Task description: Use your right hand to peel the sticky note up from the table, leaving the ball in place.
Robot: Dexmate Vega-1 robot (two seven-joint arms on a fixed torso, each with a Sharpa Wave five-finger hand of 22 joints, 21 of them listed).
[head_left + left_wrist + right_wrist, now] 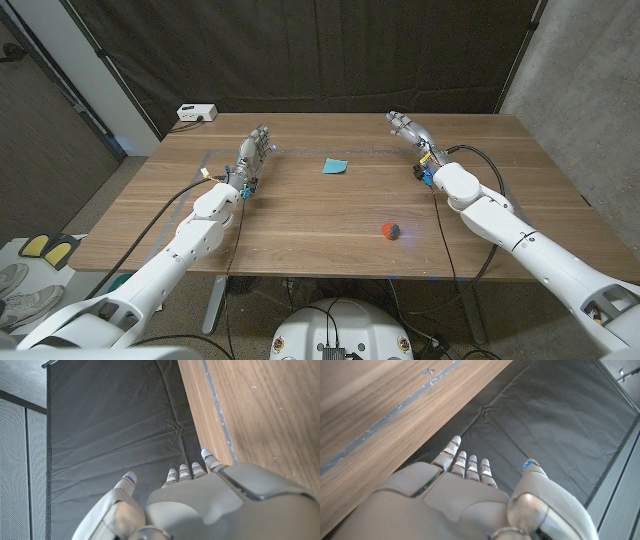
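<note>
1. Two arms reached in from the near corners in the head view. The left hand [255,152] stood over the far left part of the wooden table [300,215], fingers extended and apart, holding nothing. The right hand [413,132] was near the far right edge, fingers also extended and loosely apart, empty. The blue sticky note [335,166] lay on the table between the two hands, well apart from each (nearer the far edge than the near one). The small ball [391,231], red with a dark patch, sat toward the near edge, to the right of the note and well apart from it. A strip of grey tape [300,151] ran along the far part of the tabletop, a white box [196,113] sat at the far left corner, and a dark curtain [330,50] hung behind.

2. In the left wrist view, the palm side of the left hand [200,500] showed with its fingertips [206,453] reaching out, thumb set apart, nothing held. The table [270,410] edge with the tape line [215,405] and the curtain [110,425] lay beyond.

3. In the right wrist view, the right hand [470,500] showed from the palm side, fingers [452,447] straight and close side by side, thumb apart, empty. The table [370,400], its tape strip [395,412] and the curtain [545,415] were past the fingertips.
</note>
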